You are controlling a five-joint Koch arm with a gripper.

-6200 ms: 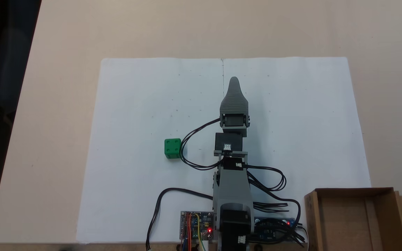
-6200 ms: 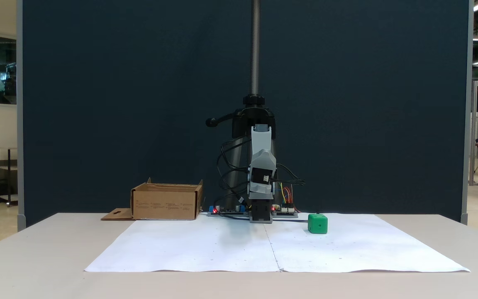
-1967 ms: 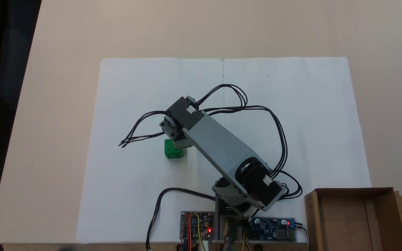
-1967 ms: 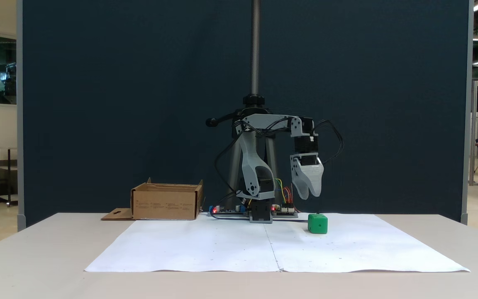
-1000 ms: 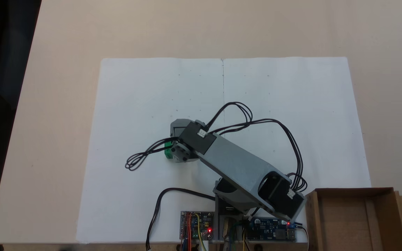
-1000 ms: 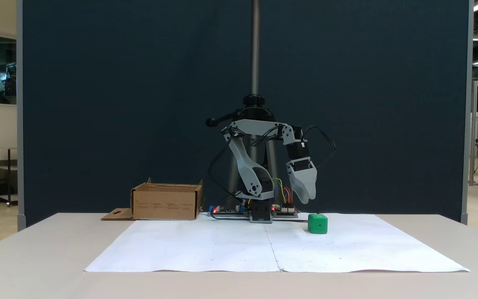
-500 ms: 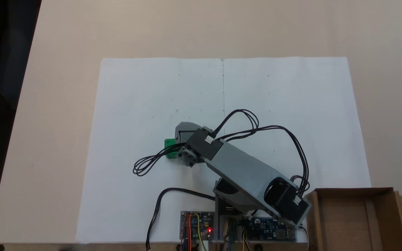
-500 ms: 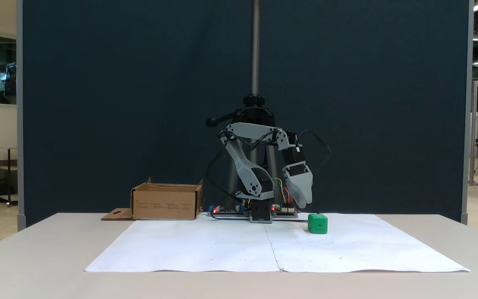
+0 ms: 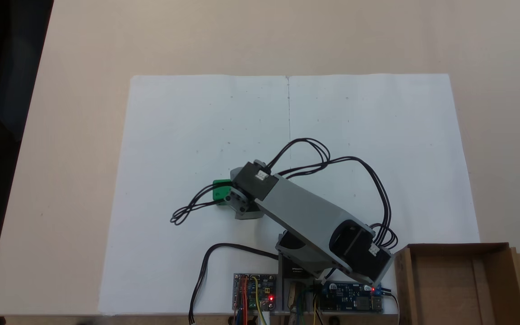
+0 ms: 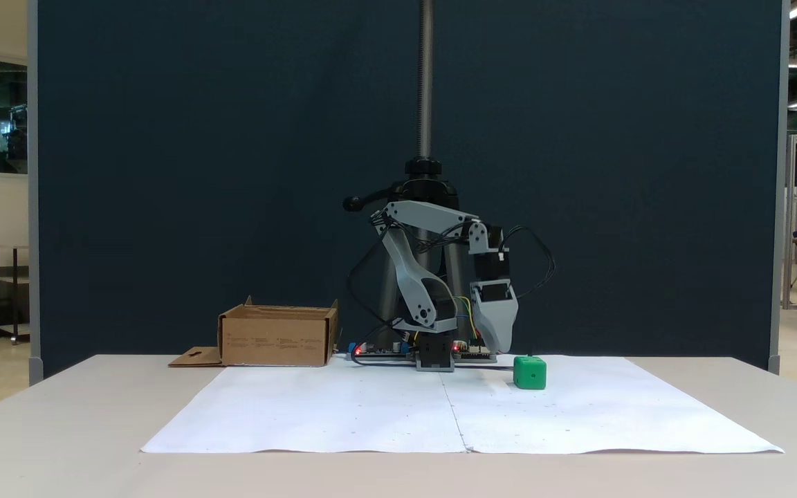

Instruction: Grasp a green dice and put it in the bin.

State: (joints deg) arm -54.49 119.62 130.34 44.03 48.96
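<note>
Inspector: Where is the green dice [image 10: 530, 372]?
Assessor: On the paper, at eleven o'clock of the arm's base in a fixed view. Gripper [image 10: 497, 344] just beside it, jaw state indiscernible. The dice appears rigid, light; grip opposite flat faces.

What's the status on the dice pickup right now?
Gripper low beside the green dice, jaw state unclear. Dice on the paper, ungrasped. Bin apart, path clear.

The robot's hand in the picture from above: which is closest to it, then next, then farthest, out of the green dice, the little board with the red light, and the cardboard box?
From the hand:
1. The green dice, peeking out just to its left.
2. The little board with the red light, at the bottom edge below it.
3. The cardboard box, far off in the bottom right corner.
</note>
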